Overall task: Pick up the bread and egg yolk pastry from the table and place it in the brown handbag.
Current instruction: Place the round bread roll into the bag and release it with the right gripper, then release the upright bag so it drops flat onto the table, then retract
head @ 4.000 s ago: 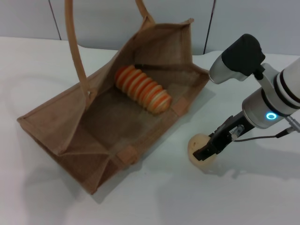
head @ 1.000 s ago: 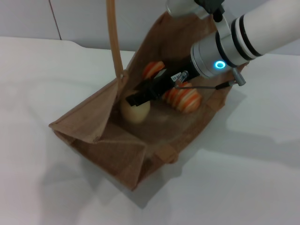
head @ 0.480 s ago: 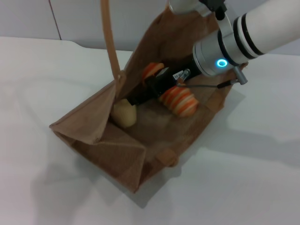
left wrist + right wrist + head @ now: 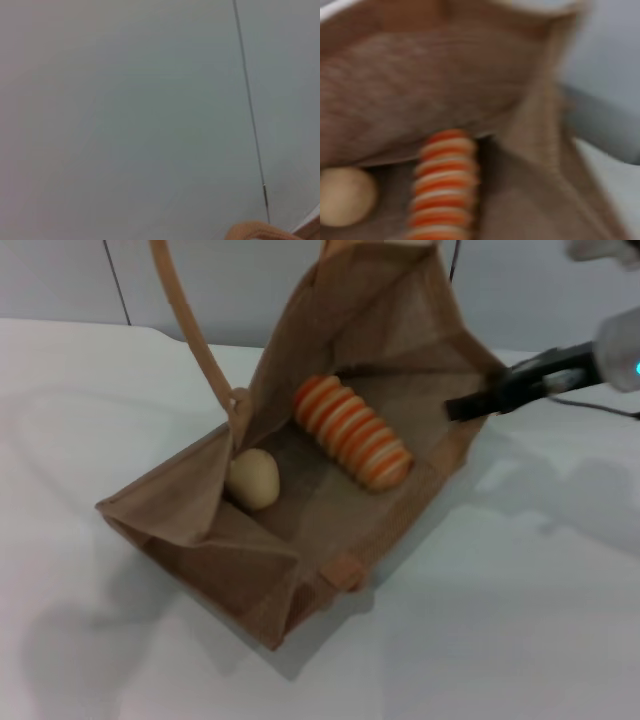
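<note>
Looks basically done: bread (image 4: 352, 432) and egg yolk pastry (image 4: 253, 478) both sit inside the brown handbag (image 4: 210, 550), pastry at the bread's 8 o'clock, my right gripper (image 4: 462, 406) empty at the bag's 3 o'clock, can't tell its opening.

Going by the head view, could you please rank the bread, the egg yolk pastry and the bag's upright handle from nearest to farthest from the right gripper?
From the right gripper, at the brown handbag's right edge:
1. Bread, inside the bag, nearest that edge.
2. Egg yolk pastry, deeper inside, by the left wall.
3. Upright handle, on the bag's far left side.
</note>
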Robot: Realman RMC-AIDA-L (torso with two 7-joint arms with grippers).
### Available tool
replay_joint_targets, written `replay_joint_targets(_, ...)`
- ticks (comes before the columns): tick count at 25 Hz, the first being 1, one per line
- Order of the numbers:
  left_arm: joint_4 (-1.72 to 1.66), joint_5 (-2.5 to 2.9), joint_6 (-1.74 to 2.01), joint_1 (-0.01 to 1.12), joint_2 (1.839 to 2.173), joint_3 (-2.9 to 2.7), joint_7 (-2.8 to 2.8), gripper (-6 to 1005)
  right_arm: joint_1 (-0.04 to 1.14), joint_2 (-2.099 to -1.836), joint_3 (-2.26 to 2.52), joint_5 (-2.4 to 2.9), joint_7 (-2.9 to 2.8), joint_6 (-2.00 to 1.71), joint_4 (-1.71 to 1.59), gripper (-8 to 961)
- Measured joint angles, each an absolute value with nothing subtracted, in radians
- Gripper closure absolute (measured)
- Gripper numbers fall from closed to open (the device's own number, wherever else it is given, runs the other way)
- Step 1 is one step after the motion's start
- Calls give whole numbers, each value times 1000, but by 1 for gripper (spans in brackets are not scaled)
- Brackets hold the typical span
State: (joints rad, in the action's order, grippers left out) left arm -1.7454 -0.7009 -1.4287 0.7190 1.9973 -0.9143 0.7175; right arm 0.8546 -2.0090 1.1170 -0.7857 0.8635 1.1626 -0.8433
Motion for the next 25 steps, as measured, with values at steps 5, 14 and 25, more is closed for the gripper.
replay_joint_targets(5, -1703, -722, -1386, 692, 2005, -914, 727, 885, 771, -2021, 1036, -716, 864, 1159, -957, 102)
replay_joint_targets(14, -1532, -933, -1310, 645, 2000, -911, 855, 885, 727, -2021, 928, -720, 888, 1099, -1000, 103)
replay_joint_targets(25, -1244, -1277, -1255, 627, 2026, -879, 1259, 759, 626, -2033, 933, -1287, 1287, 899, -929, 104)
